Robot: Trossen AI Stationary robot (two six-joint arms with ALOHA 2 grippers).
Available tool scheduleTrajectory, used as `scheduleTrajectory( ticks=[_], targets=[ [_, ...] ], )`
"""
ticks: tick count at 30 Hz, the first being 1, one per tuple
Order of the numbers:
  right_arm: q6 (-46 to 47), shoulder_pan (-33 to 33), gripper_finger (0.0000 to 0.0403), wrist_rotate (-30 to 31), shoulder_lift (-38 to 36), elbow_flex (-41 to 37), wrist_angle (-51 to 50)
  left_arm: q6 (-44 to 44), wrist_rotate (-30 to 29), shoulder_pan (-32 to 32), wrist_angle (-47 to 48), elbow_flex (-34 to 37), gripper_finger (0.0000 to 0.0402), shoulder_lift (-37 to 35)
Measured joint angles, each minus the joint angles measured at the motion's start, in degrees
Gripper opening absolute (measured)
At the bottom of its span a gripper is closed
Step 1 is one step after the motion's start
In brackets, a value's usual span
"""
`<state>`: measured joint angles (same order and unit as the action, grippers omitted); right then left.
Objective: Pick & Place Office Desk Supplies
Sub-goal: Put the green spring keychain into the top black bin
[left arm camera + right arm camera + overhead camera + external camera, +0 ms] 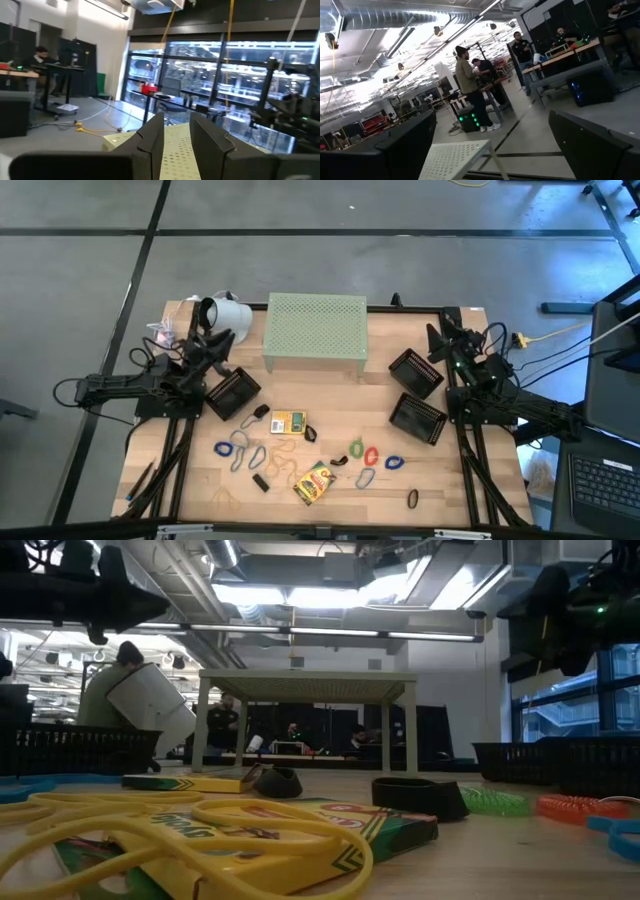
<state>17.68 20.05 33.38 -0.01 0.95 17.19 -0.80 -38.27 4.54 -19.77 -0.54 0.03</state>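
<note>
Both arms hang raised at the wooden table's (420, 520) back corners, left gripper (176, 142) narrowly parted, right gripper (492, 145) wide apart. Loose clip rings (372, 455) and yellow-green crayon boxes (314, 482) crowd the front; box lettering unreadable.

Arms: mine are both dark, jointed, on black bases at the table's two sides.
Left gripper (176, 137): two flat, dark, angular fingers (152, 137).
Right gripper (490, 145): broad dark finger slabs.
Cables: black leads trail from both arms; a green light glows on my right arm (458, 364).
</note>
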Motion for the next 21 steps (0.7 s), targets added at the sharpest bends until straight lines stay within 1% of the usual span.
scheduleTrajectory(
  ticks=[6, 9, 14, 17, 21],
  targets=[
    [8.5, 0.0, 0.0391, -5.1, 0.0, 0.0, 0.0, 0.0, 3.2, 0.0, 0.2, 0.0, 0.0087, 0.0],
    [10.3, 0.0, 0.0391, -5.9, 0.0, 0.0, 0.0, 0.0, 3.8, 0.0, 0.2, 0.0, 0.0087, 0.0],
    [10.4, 0.0, 0.0391, -5.8, 0.0, 0.0, 0.0, -1.4, 3.8, 0.0, 0.3, 0.0, 0.0089, 0.0],
    [10.4, 0.0, 0.0391, -5.8, 0.0, 0.0, 0.0, -2.8, 3.5, 0.0, 0.3, 0.0, 0.0105, 0.0],
    [10.4, 0.0, 0.0391, -5.8, 0.0, 0.0, -0.1, -4.9, 3.5, 0.0, 0.3, 0.0, 0.0140, 0.1]
  ],
)
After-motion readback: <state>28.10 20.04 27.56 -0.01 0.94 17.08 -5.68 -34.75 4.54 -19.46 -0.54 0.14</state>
